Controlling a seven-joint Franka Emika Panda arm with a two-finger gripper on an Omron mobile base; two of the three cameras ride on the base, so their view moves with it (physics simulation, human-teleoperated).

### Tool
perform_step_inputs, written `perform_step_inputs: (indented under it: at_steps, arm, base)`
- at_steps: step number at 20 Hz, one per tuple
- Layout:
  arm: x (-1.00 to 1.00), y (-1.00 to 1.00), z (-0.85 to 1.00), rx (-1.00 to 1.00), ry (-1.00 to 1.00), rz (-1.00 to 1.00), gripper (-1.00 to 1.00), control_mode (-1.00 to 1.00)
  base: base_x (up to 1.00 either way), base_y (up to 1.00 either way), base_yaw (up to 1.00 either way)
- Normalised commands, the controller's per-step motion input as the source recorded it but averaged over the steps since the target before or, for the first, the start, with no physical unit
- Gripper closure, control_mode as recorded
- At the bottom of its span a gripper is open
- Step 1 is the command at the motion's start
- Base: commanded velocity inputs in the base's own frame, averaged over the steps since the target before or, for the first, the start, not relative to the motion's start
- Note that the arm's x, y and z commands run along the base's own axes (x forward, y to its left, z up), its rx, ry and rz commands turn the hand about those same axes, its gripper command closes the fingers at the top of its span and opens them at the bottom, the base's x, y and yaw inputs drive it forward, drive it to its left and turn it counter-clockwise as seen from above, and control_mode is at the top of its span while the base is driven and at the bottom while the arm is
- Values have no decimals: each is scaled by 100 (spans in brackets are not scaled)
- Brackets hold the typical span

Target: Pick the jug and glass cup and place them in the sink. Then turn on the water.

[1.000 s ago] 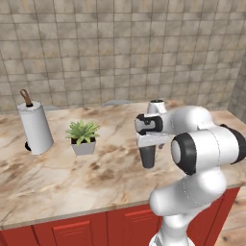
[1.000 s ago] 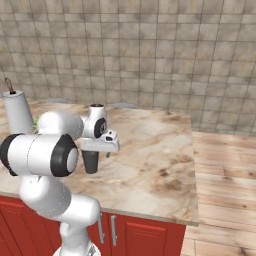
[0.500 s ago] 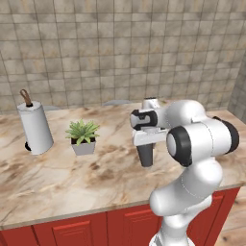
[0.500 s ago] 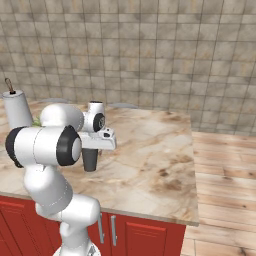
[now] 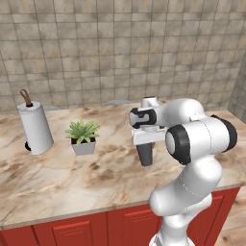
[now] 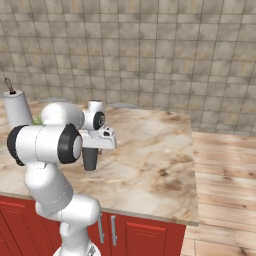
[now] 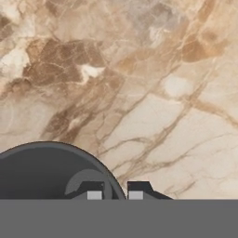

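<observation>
Right now I have the hand (image 5: 145, 148) pinched on the rim of the small dark grey tapered glass cup (image 5: 145, 154), carried upright just above the brown-veined marble bench (image 5: 57, 178), right of the potted plant (image 5: 82, 137).

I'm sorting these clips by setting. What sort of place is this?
A rendered kitchen, most likely: a marble counter over red cabinets, a tiled wall, and a paper-towel roll beside a potted plant.

dark grey glass cup (image 5: 145, 154), brown-veined marble counter (image 5: 62, 178)
</observation>
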Motion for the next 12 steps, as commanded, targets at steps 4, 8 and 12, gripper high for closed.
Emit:
perform_step_inputs:
  at_steps: [4,8,12]
  arm:
    - [-17,-1,20,0,0,0,100,-100]
    - [-21,-14,38,1,0,0,100,-100]
    - [-33,-31,42,1,0,0,100,-100]
  base:
    - [0,0,0]
    - [0,0,0]
    - [0,0,0]
